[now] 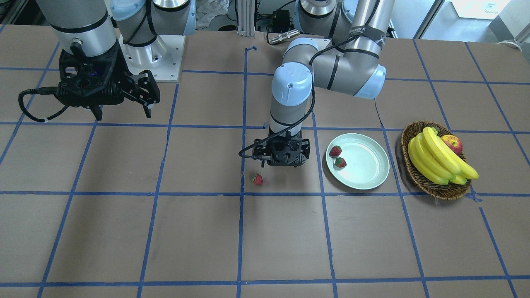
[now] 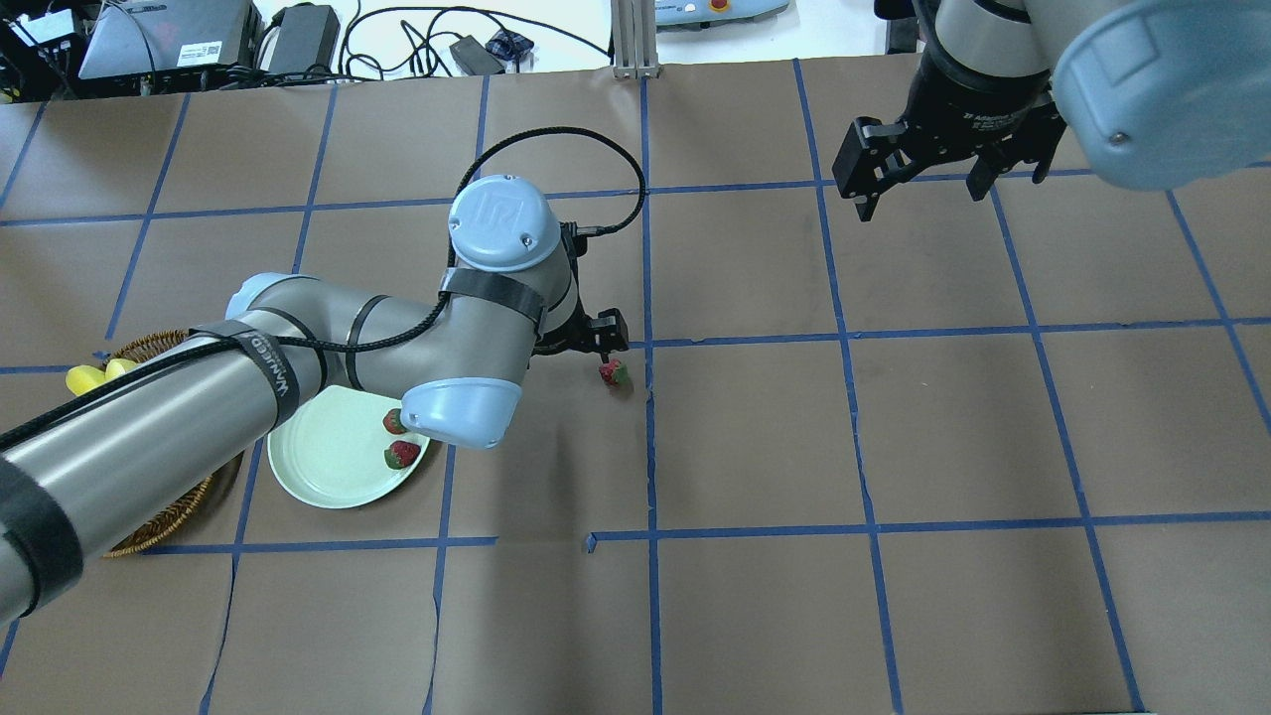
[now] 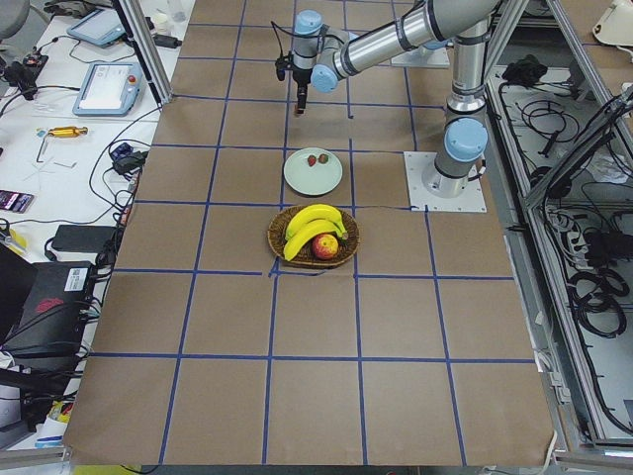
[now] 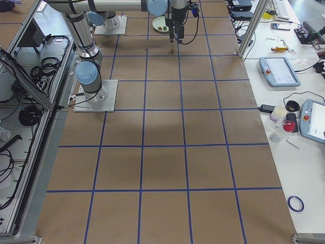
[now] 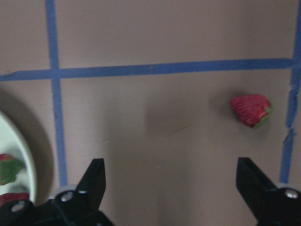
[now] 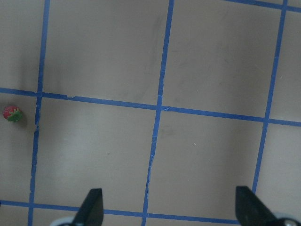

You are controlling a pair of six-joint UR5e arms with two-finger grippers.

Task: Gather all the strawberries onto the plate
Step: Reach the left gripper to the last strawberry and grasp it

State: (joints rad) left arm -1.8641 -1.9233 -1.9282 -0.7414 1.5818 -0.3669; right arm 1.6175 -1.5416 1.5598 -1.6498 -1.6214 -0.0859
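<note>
Left pincer (image 5: 169, 165) spread, strawberry (image 5: 250, 109) seemingly untouched.

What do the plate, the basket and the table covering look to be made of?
The plate: glossy pale mint, glazed ceramic or hard plastic, judging by its sheen. The basket: brown woven wicker, weave visible, matte. The table covering: matte brown paper-like sheets, creased at seams.

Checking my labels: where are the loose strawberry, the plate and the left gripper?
loose strawberry (image 1: 257, 179), front-facing view, red body.
plate (image 1: 366, 162), front-facing view, bare middle.
left gripper (image 5: 170, 165), left wrist view, midway between its open fingers.
</note>
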